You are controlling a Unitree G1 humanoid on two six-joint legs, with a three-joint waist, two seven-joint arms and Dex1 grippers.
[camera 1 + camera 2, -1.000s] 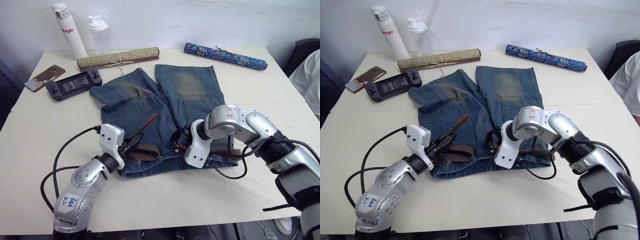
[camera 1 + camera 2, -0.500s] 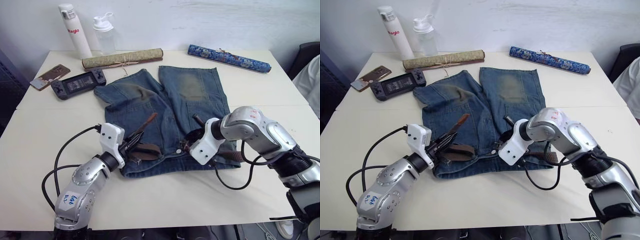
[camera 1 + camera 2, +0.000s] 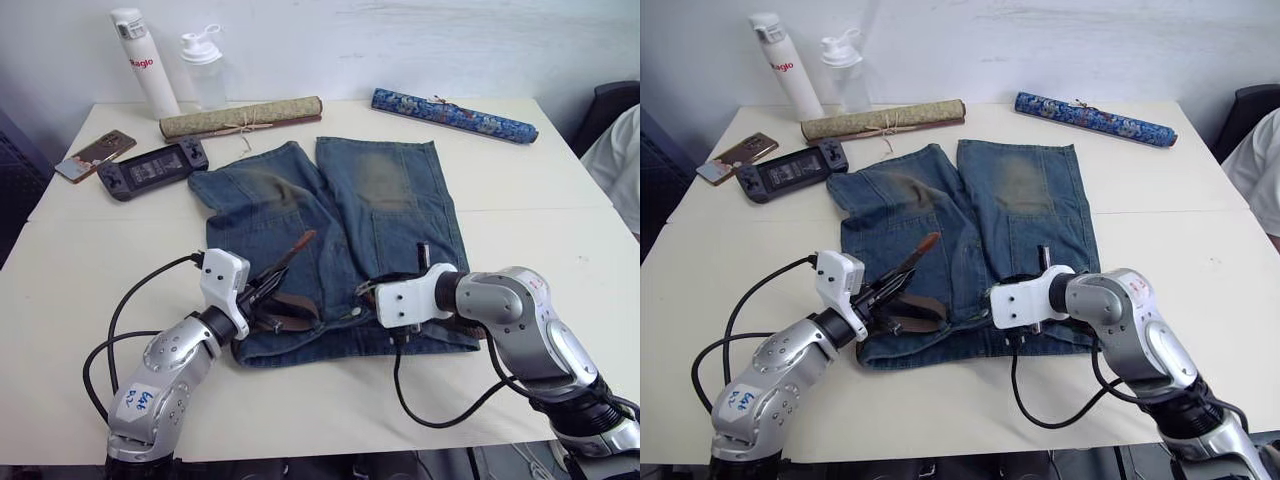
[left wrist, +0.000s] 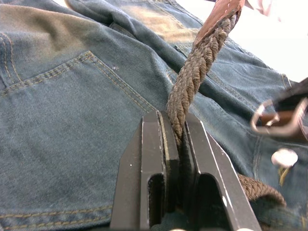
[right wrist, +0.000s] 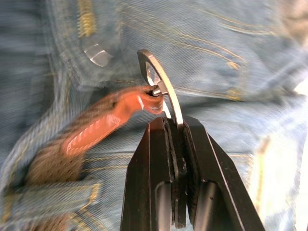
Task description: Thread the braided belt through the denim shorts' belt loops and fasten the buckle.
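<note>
The denim shorts [image 3: 330, 240] lie flat on the white table [image 3: 90, 260], waistband toward the robot. The braided belt [image 4: 192, 77] runs along that waistband, and its free tip rises clear of the denim on the shorts' left half.

Risk: the buckle [image 5: 161, 86] is pinched only by its thin metal frame, so any sideways pull may twist it out of the grip or drag the waistband and bunch the shorts. The belt tip stands unsupported above the cloth; if tension slackens, it may droop and miss the buckle.

The left gripper [image 4: 175, 144] is clamped tight on the braided belt just below the raised tip. The right gripper [image 5: 174, 132], at the waistband's middle beside the shorts' metal button [image 5: 96, 54], is closed on the edge of the buckle frame.
</note>
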